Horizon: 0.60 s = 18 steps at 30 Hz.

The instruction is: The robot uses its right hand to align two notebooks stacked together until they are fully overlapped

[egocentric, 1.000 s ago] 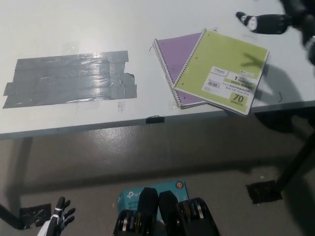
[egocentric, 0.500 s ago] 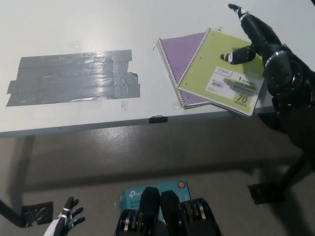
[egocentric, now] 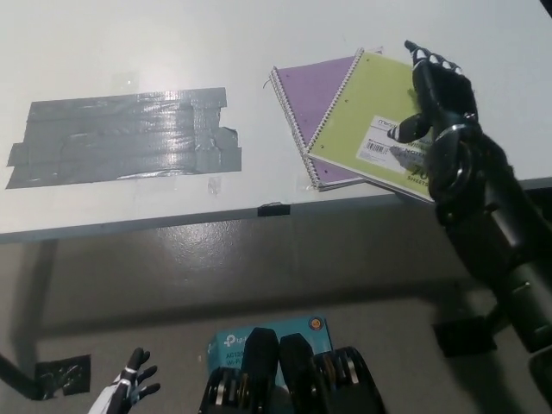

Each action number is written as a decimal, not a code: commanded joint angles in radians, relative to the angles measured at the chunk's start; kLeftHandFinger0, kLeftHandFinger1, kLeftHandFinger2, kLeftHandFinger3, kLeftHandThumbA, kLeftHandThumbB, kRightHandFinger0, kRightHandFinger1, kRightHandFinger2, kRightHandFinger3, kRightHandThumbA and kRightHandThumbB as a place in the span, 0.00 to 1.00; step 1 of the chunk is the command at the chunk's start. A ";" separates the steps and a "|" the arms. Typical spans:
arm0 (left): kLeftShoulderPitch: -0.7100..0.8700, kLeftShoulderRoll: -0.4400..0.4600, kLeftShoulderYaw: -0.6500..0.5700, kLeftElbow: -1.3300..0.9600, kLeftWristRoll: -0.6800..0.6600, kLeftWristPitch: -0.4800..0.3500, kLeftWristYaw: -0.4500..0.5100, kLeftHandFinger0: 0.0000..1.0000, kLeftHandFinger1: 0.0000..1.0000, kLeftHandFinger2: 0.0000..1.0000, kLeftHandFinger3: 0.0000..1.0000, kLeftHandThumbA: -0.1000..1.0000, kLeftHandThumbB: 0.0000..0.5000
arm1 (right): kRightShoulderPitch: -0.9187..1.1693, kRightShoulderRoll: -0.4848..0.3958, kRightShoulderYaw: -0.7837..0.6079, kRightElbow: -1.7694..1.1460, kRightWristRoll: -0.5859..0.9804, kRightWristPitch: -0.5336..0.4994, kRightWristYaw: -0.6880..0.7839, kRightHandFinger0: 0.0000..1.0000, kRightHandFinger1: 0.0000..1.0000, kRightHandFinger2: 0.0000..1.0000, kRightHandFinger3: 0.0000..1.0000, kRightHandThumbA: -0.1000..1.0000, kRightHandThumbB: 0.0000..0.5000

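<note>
A green spiral notebook (egocentric: 371,112) lies skewed on top of a purple spiral notebook (egocentric: 310,90) near the white table's front right edge. The purple one sticks out to the upper left; the green one's lower right corner overhangs the edge. My black right hand (egocentric: 435,86) is over the green notebook's right part, fingers spread and open, covering much of its label. Whether it presses on the cover is unclear. My white left hand (egocentric: 129,392) hangs low at the bottom left, far below the table, fingers apart.
A patch of grey duct tape strips (egocentric: 125,134) is stuck on the white table (egocentric: 259,34) at the left. A small black clip (egocentric: 272,209) sits on the table's front edge. A teal box (egocentric: 259,336) lies on the floor below.
My right arm came in from the upper right and now has its hand over the green notebook's right side. The left hand drifted slightly right at the bottom.
</note>
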 commanded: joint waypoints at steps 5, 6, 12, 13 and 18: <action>0.006 0.015 0.001 -0.036 0.027 0.014 -0.008 0.76 0.91 1.00 1.00 1.00 0.57 | -0.008 0.041 -0.078 0.038 -0.098 0.022 -0.055 1.00 1.00 1.00 1.00 1.00 0.61; 0.007 0.016 0.000 -0.039 0.030 0.014 -0.009 0.76 0.90 1.00 1.00 1.00 0.58 | -0.007 0.043 -0.082 0.047 -0.100 0.022 -0.057 1.00 1.00 1.00 1.00 1.00 0.61; 0.012 0.010 0.000 -0.044 0.033 0.014 -0.008 0.71 0.86 1.00 1.00 1.00 0.60 | 0.012 0.070 -0.138 0.114 -0.098 0.022 -0.064 1.00 1.00 1.00 1.00 1.00 0.58; 0.010 0.009 -0.002 -0.042 0.038 0.014 -0.007 0.72 0.86 1.00 1.00 1.00 0.60 | 0.012 0.074 -0.144 0.119 -0.102 0.022 -0.065 1.00 1.00 1.00 1.00 1.00 0.58; 0.010 0.000 0.002 -0.037 0.033 0.014 -0.004 0.76 0.91 1.00 1.00 1.00 0.69 | 0.022 0.110 -0.159 0.125 -0.096 0.022 -0.078 1.00 1.00 1.00 1.00 1.00 0.60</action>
